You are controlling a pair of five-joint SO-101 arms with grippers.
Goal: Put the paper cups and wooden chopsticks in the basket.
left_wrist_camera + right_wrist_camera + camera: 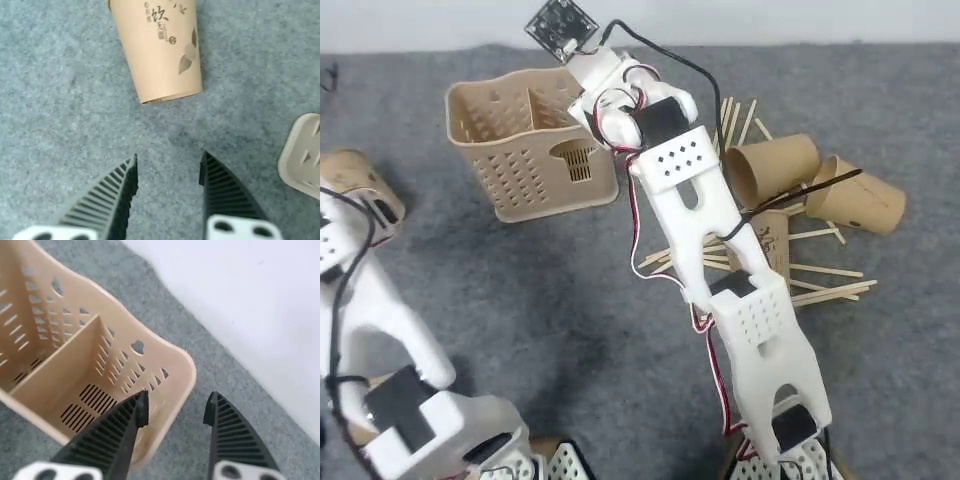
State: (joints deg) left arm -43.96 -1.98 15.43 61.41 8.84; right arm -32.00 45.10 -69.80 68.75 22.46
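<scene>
Left wrist view | left hand (169, 159) apart, paper cup (160, 50) ahead; right hand (178, 397) apart at basket (120, 365) corner

A beige basket (535, 170) is seen on grey carpet (550, 300), the right arm (685, 190) stretched over its far corner; paper cups (775, 165) and chopsticks (830, 285) are scattered to the right

Grey carpet-like table covering (520, 290), white wall (260, 295) along its far edge.
</scene>
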